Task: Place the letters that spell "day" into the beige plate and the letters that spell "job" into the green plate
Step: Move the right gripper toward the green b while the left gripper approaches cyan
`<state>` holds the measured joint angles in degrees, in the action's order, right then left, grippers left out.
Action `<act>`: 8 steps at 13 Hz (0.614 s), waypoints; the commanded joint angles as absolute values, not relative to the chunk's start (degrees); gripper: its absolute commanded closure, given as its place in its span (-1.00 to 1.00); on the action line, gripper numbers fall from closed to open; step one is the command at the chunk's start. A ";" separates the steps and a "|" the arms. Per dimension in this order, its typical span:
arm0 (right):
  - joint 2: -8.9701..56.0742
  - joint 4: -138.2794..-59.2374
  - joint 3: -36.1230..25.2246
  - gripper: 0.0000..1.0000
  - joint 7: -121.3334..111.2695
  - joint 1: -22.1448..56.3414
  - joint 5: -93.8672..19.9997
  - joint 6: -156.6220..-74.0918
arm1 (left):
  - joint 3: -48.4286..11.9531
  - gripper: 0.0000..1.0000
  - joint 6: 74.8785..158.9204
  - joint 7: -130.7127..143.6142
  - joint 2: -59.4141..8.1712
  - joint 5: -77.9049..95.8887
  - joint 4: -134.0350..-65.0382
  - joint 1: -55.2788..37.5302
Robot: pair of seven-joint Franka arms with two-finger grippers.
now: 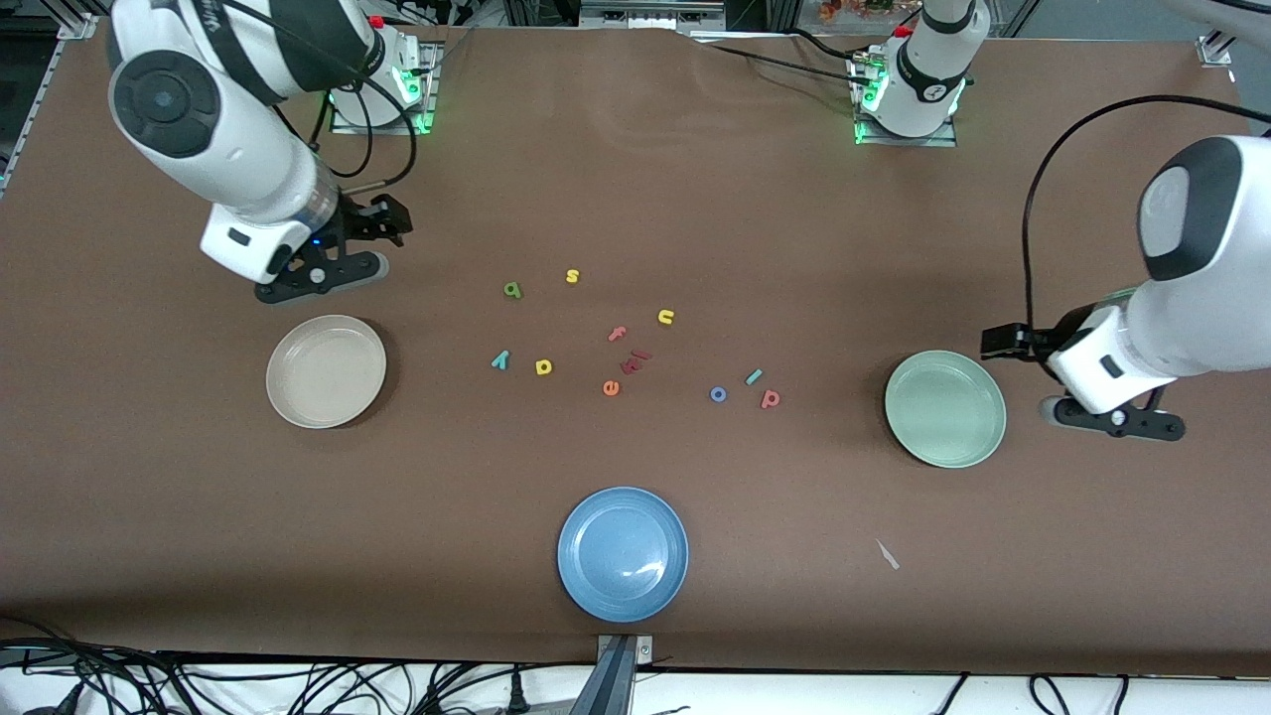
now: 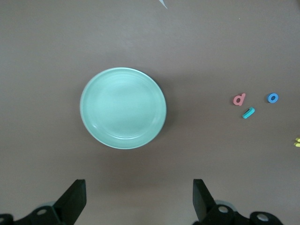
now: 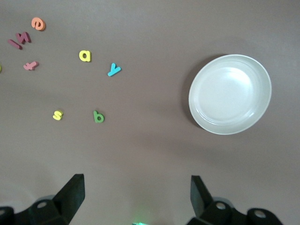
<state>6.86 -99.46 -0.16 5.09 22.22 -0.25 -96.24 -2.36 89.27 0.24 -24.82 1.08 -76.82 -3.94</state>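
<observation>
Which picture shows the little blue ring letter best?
The left wrist view: the small blue foam ring letter shows clear there, beside a pink letter. The front view shows it tinier, among other letters. The right wrist view does not show it.

We see the beige plate (image 1: 326, 370) empty, just below the right gripper (image 1: 382, 230); the green plate (image 1: 944, 408) empty beside the left gripper (image 1: 998, 343). All the letters lie flat between them, including yellow (image 1: 543, 366), olive (image 1: 512, 290), teal y (image 1: 500, 359); teal j (image 1: 754, 376), blue o (image 1: 718, 394), pink (image 1: 770, 399).
</observation>
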 commanded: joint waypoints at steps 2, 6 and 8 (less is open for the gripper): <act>7.82 -103.70 -0.18 -1.00 10.54 25.22 -1.05 -102.55 | -1.85 -0.99 94.29 14.64 -29.51 2.37 -77.34 -11.14; 9.57 -110.10 0.17 -1.00 10.55 26.28 -1.05 -112.55 | -1.93 -0.98 99.83 26.34 -36.12 2.55 -78.91 -16.51; 9.41 -115.55 0.70 -1.00 10.55 26.45 -1.05 -119.06 | -1.93 -0.91 107.18 29.17 -35.95 6.47 -84.08 -18.01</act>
<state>10.48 -110.31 0.24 10.03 25.98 -0.27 -113.82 -2.67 102.18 26.76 -37.03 2.11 -79.79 -16.89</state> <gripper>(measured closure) 0.000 0.009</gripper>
